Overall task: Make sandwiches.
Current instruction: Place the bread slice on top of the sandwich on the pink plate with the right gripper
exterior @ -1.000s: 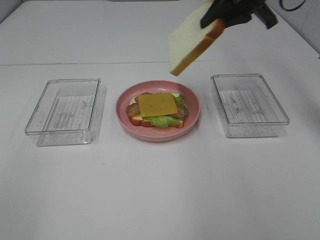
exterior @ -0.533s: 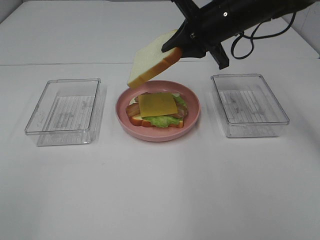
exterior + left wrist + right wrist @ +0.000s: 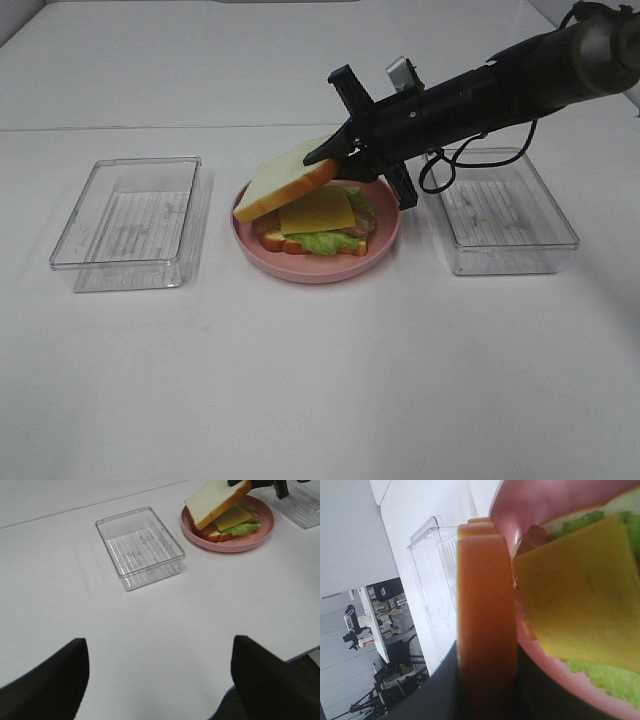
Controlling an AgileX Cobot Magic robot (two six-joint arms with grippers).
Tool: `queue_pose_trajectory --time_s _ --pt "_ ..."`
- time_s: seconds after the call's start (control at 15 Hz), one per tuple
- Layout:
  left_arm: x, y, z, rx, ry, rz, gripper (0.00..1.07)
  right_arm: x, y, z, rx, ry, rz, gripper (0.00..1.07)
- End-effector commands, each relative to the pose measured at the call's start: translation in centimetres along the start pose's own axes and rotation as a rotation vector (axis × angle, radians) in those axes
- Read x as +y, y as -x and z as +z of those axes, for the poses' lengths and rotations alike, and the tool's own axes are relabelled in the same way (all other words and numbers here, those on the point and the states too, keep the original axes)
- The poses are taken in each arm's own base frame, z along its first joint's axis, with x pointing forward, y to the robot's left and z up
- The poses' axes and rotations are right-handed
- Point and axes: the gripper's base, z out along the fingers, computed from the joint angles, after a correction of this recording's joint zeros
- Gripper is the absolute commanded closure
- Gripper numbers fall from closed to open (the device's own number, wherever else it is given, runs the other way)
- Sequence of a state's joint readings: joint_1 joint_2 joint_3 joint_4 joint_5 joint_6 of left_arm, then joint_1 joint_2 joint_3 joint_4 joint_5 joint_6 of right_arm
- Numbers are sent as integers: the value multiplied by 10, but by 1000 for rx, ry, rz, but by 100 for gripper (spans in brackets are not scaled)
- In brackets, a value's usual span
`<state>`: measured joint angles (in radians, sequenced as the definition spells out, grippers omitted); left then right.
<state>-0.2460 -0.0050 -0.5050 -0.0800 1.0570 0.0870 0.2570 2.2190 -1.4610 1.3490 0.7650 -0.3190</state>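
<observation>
The sandwich stack lies on a round pink plate [image 3: 386, 234]: a bottom bread slice [image 3: 300, 247], green lettuce [image 3: 320, 241], bacon [image 3: 363, 222] and a yellow cheese slice [image 3: 318, 211] on top. My right gripper [image 3: 336, 161] is shut on the crust end of a second bread slice [image 3: 285, 180]. The slice is tilted, its free end low over the left side of the stack. The right wrist view shows its crust [image 3: 485, 605] beside the cheese [image 3: 580, 590]. My left gripper [image 3: 157, 690] is open and empty, far from the plate [image 3: 250, 537].
A clear plastic container [image 3: 130, 220] stands left of the plate and another [image 3: 500, 210] stands right of it, under my right arm. A black cable [image 3: 450, 170] hangs from that arm over the right container's rim.
My right gripper has carried the bread slice down and to the left, from high at the back right to just over the stack on the plate. The stack has not moved.
</observation>
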Motion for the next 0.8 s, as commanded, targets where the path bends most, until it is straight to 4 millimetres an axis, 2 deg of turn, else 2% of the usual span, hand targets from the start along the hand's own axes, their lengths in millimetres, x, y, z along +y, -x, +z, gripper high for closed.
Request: queue_pose_trajectory --time_s 0.07,0.2,0.33,0.6,0.8 --pt "0 -2 -2 -28 2 -1 32 0 0 0 -5 -12 -18 107" --pt "0 -2 -2 -28 2 -1 32 -3 -1 0 1 -41 -26 107" --pt "0 -2 -2 -28 2 -1 32 -6 -2 -1 14 -80 -22 99" --pt "0 -2 -2 -28 2 -1 32 -8 -2 -1 20 -98 -53 52" --pt "0 -2 -2 -28 2 -1 32 -7 -5 -8 31 -169 -137 32"
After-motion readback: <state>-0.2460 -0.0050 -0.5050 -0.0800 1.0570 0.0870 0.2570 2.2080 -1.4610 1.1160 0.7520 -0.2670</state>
